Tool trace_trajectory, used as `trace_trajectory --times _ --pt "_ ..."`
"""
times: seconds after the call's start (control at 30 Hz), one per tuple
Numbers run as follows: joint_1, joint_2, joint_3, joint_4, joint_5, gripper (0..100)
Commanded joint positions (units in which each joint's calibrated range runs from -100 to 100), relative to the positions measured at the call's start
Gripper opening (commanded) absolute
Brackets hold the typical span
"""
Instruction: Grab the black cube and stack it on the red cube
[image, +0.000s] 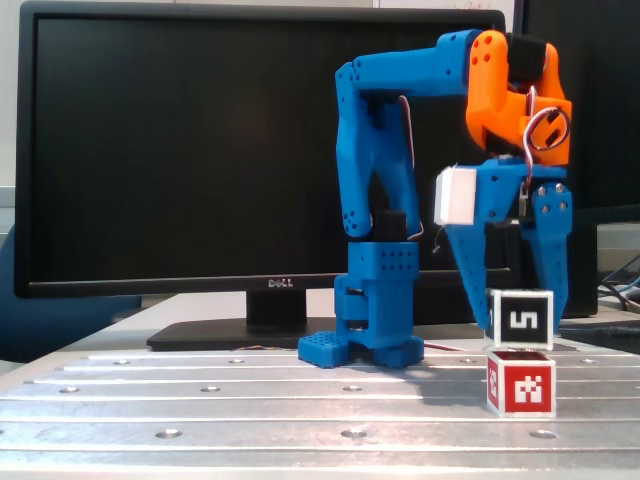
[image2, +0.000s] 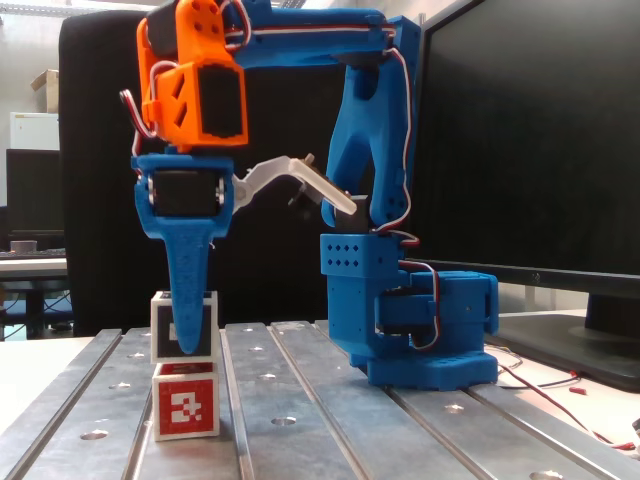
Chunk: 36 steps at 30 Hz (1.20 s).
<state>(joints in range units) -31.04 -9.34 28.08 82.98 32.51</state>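
The gripper (image: 520, 318) is clamping the black cube (image: 520, 320) between its fingers (image2: 187, 300), holding it directly over the red cube (image: 520, 385), seemingly touching or just above it. If it is sitting slightly off-centre, releasing could be tipping it off.

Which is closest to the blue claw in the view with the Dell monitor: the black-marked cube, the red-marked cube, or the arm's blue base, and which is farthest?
From the gripper:
1. The white-edged cube with black marker faces, between the two blue fingers.
2. The white-edged cube with red marker faces, directly below it on the grooved metal table.
3. The blue base block of the arm, off to the left.
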Motion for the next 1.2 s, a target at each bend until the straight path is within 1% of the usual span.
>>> trace_trajectory --times 0.0,0.27,0.5,1.17 --pt "0.4 0.1 -3.6 1.7 -0.2 18" --pt "0.4 0.7 -2.8 1.5 -0.2 18" --pt "0.4 0.2 0.6 -1.7 -0.2 18" --pt "0.1 0.9 0.7 -1.7 -0.4 18"
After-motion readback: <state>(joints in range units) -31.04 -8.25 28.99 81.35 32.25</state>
